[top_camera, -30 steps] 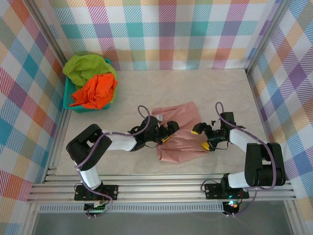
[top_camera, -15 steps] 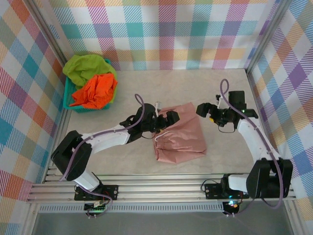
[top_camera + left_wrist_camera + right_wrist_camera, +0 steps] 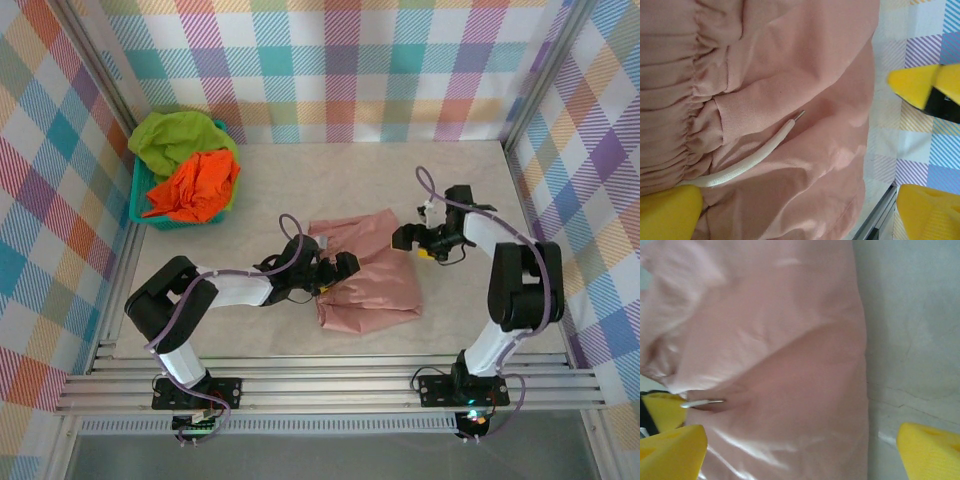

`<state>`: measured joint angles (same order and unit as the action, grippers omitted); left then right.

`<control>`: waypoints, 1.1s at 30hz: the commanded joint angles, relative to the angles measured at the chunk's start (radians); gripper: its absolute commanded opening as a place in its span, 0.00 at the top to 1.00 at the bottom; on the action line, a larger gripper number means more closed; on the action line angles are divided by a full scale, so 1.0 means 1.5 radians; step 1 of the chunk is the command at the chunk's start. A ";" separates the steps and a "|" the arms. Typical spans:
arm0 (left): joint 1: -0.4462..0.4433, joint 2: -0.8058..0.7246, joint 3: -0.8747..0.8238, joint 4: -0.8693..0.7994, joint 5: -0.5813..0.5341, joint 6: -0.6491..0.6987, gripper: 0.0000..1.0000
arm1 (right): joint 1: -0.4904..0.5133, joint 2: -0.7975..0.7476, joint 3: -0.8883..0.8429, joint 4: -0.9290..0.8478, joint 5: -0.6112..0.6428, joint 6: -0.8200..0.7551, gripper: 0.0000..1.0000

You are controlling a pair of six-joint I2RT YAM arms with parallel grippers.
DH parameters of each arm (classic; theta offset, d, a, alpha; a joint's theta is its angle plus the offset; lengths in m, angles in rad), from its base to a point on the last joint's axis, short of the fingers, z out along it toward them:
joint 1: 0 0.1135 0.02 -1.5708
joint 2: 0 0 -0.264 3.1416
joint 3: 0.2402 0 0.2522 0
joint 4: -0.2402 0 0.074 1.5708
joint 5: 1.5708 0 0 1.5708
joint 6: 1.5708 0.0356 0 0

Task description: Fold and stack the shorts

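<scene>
Top external: my left tool (image 3: 338, 274) sits over the left part of the dusty pink shorts (image 3: 375, 280), which lie mid-counter (image 3: 480, 180). My right tool (image 3: 412, 243) is at their upper right corner. The orange shorts (image 3: 195, 188) and lime green shorts (image 3: 172, 138) lie in the teal basket (image 3: 138, 200).

Left wrist: fingers fully spread over the pink waistband and white drawstring (image 3: 750, 157), holding nothing.

Right wrist: fingers spread wide across the pink cloth's edge, holding nothing.

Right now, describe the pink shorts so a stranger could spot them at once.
On the pale table, a teal basket sits in the far left corner. The pink shorts lie near the middle, right of it. They alone are spread on the table; the orange shorts and green shorts are bunched in the basket.
</scene>
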<state>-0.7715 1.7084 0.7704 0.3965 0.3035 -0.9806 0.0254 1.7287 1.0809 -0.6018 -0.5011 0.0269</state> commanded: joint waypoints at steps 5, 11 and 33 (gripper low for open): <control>-0.006 0.016 -0.014 -0.045 -0.007 0.005 0.00 | -0.001 0.047 0.001 0.002 -0.043 -0.024 0.11; -0.005 0.016 -0.011 -0.046 -0.004 0.008 0.00 | 0.008 0.082 0.009 0.001 -0.069 -0.017 0.19; 0.016 -0.234 0.002 -0.186 -0.135 0.112 0.00 | 0.047 0.017 0.100 -0.139 0.284 -0.056 1.00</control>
<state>-0.7620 1.4700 0.7609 0.2344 0.1902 -0.9020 0.1001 1.8133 1.1671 -0.7086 -0.3202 -0.0025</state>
